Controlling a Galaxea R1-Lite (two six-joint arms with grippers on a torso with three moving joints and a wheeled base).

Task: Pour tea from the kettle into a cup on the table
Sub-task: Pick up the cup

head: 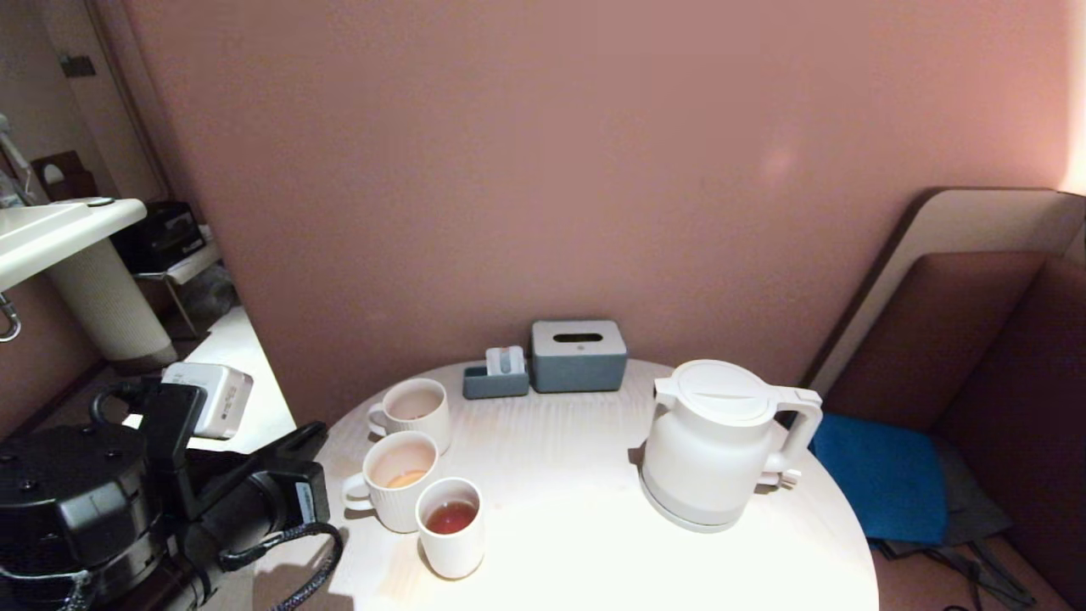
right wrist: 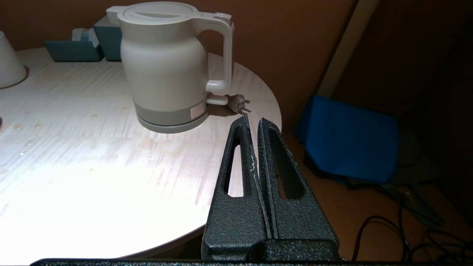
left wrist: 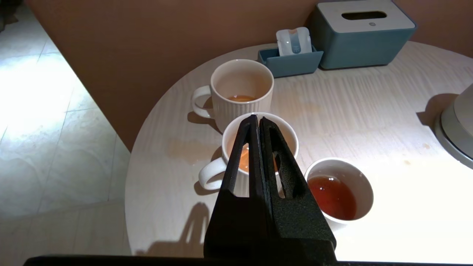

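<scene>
The white kettle (head: 721, 441) (right wrist: 166, 66) stands on its base on the right side of the round pale table (head: 577, 475), lid down and handle toward the table's right edge. The small smooth cup (head: 451, 526) (left wrist: 338, 190) sits near the front left and holds reddish-brown tea (left wrist: 332, 195). My left gripper (left wrist: 257, 119) is shut and empty, hovering off the table's left side and pointing over the nearer ribbed mug. The left arm (head: 170, 492) shows at lower left. My right gripper (right wrist: 253, 121) is shut and empty, off the table's edge near the kettle's handle.
Two ribbed mugs with handles (head: 413, 410) (head: 396, 479) stand beside the cup, each with a little orange liquid. A grey-blue tissue box (head: 579, 355) and small tray (head: 496, 379) sit at the back by the wall. The kettle's plug (right wrist: 238, 103) lies by its base. A blue cushion (head: 882, 475) lies right of the table.
</scene>
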